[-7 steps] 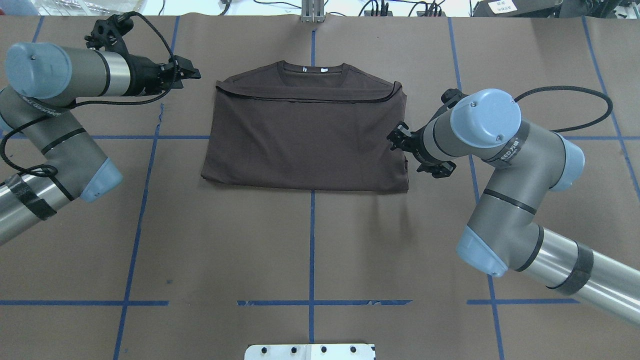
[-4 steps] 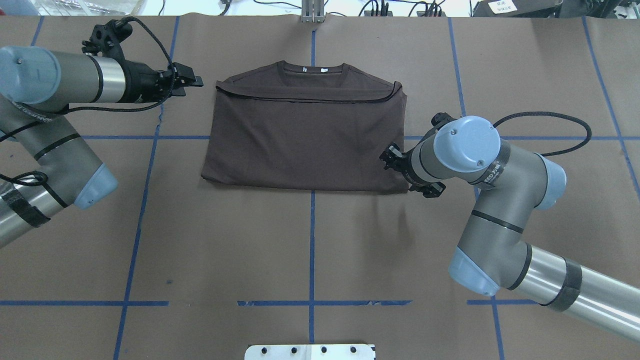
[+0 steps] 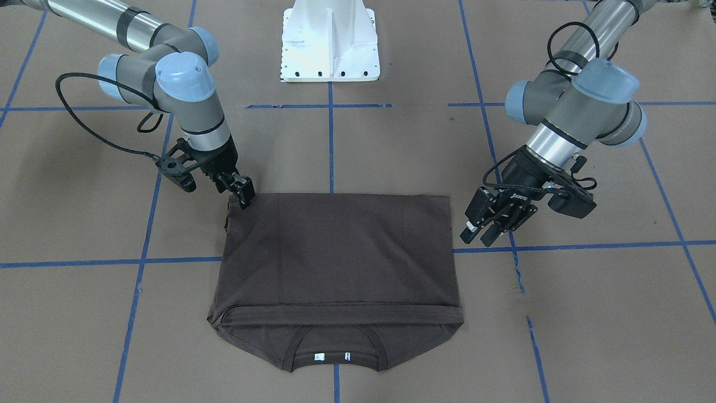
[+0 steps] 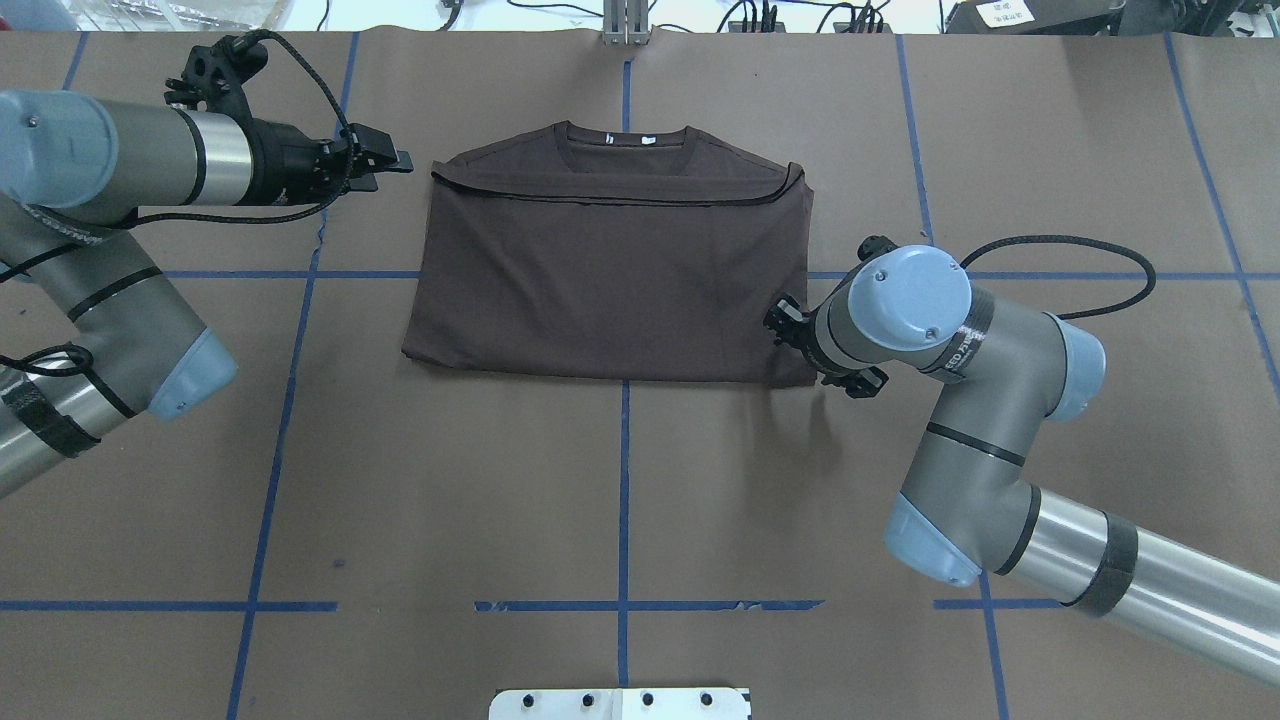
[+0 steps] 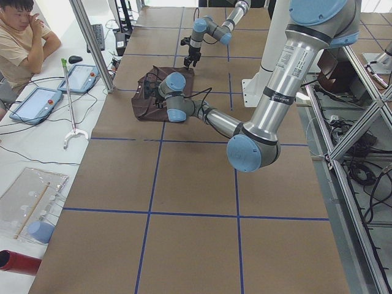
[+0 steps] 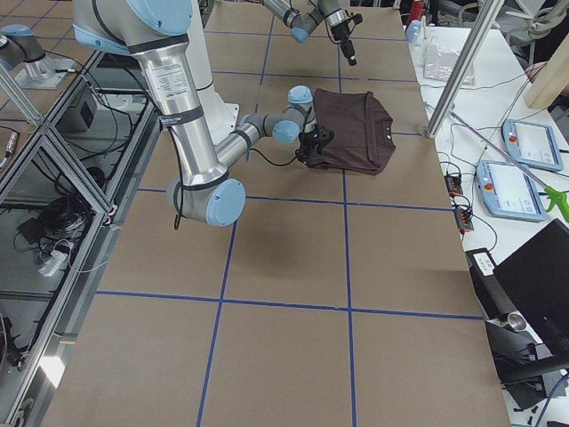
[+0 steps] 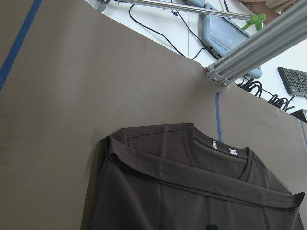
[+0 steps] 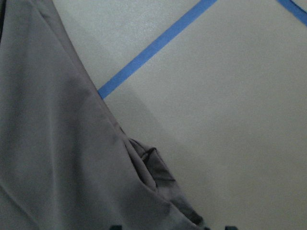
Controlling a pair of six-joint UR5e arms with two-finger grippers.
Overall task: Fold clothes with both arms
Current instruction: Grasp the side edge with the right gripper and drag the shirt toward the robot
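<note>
Front view: one T-shirt [image 3: 335, 252] lies flat mid-table [image 3: 391, 151]. The right gripper [image 3: 244, 197] is at its hem corner. The left gripper [image 3: 485, 232] hangs beside it, parted and empty.
Overhead: the right gripper has slid down the shirt's edge to that corner, so a grasp looks imminent.
Right wrist: jaws parted astride the corner, nothing pinched.
Count: one shirt, two arms [image 4: 980, 340], two grippers.

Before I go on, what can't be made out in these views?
- Right gripper: whether its fingers touch the T-shirt. Overhead, its wrist covers them; the right wrist view cuts them off at its bottom edge.
- Neck tags: print too small in the front-facing view.
- Layers under the fold: covered by the top cloth in every view.
</note>
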